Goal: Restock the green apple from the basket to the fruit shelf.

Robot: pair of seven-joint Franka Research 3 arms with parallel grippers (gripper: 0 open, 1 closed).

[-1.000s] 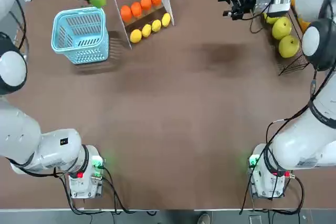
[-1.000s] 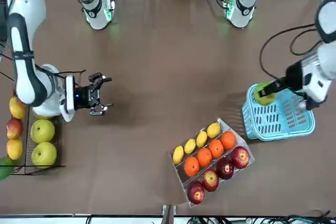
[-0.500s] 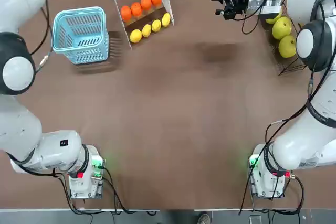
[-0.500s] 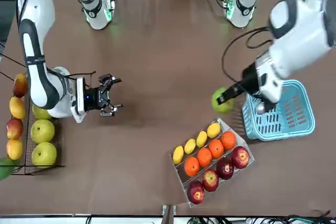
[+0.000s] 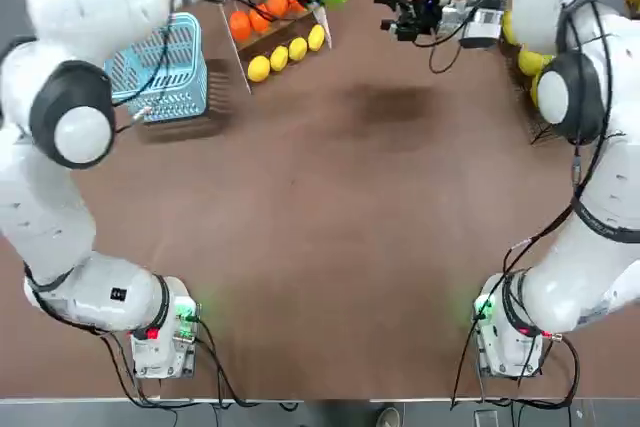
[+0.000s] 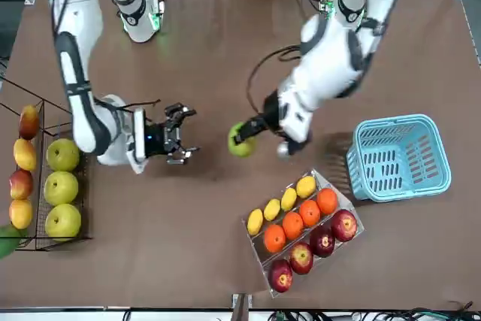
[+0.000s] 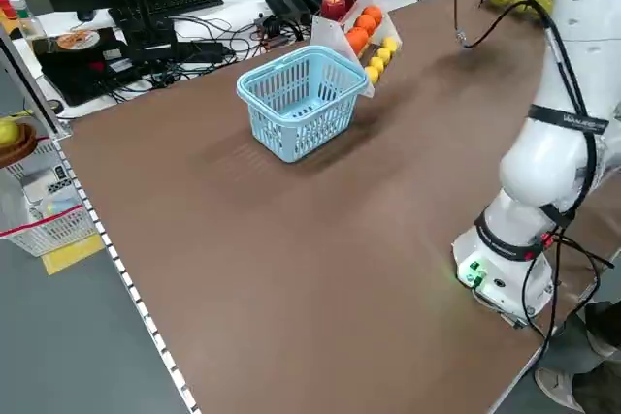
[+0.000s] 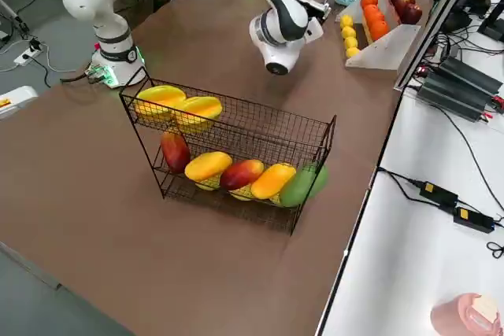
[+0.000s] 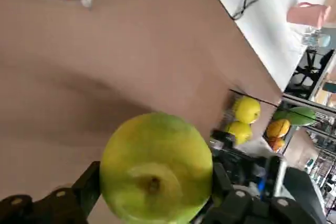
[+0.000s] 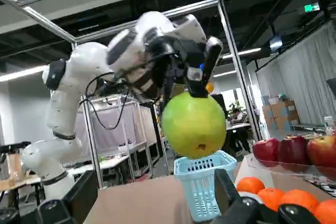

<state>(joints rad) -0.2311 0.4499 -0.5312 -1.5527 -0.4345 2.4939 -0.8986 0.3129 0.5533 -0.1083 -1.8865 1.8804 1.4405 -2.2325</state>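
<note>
The apple (image 6: pixel 241 141) is out of the basket (image 6: pixel 398 157), clamped by the left fingers (image 6: pixel 250 130) mid-desk facing the spread right fingers (image 6: pixel 183 134); handover and shelf (image 8: pixel 228 147) placement remain.

White rounded arm links with grey joint caps; black cables trailing along both arms; green and red lights glowing on bases; left pincer (image 6: pixel 244 135) black; right pincer (image 6: pixel 183 134) black, showing blue light.
</note>
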